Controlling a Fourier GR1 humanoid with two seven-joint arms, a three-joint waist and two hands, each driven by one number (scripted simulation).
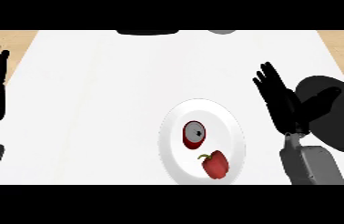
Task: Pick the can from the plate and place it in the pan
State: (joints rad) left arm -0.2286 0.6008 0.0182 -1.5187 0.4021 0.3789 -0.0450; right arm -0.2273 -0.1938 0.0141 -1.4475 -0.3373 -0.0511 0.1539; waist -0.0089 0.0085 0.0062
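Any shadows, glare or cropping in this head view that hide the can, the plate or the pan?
Head view: flat, even light, no glare; the white plate barely stands out from the white counter; the can and red pepper are unobstructed; the right hand overlaps the black pan, black on black, and the right edge crops the pan; the left hand is cropped at the left edge.

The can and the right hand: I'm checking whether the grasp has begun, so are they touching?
Apart. The head view shows bare plate and counter between the can and the open right hand.
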